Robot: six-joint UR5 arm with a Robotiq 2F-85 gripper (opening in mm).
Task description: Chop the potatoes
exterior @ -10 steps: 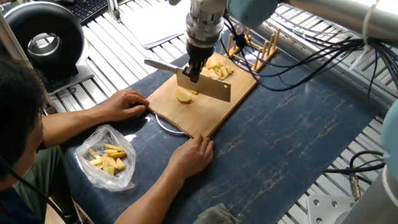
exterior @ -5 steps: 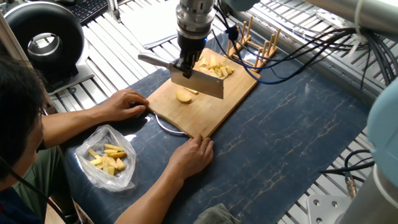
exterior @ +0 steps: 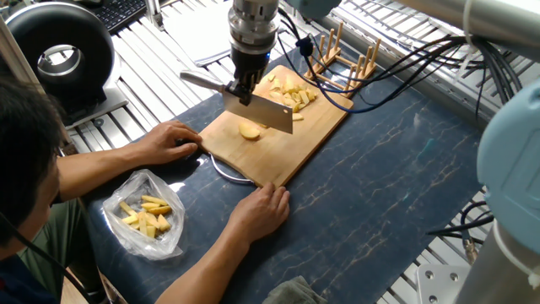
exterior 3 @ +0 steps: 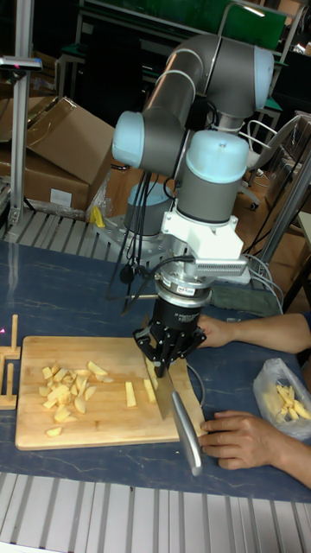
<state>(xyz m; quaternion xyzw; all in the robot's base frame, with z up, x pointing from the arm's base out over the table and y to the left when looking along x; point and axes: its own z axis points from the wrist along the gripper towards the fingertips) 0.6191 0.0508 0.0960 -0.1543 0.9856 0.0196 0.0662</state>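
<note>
Tool (exterior: 242, 87) pinching knife (exterior: 253, 105) above cut potato (exterior: 249, 130) on board (exterior: 316, 127): centre blade, press straight down, clear of hands (exterior: 173, 139).

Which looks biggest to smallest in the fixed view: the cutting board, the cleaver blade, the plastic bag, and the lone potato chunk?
1. Cutting board
2. Plastic bag, though it sits nearer the camera
3. Cleaver blade
4. Lone potato chunk

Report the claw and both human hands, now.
Claw: shut on the knife.
Hand nearer the camera's left: resting on the cutting board's edge.
Other hand: same, empty.
</note>
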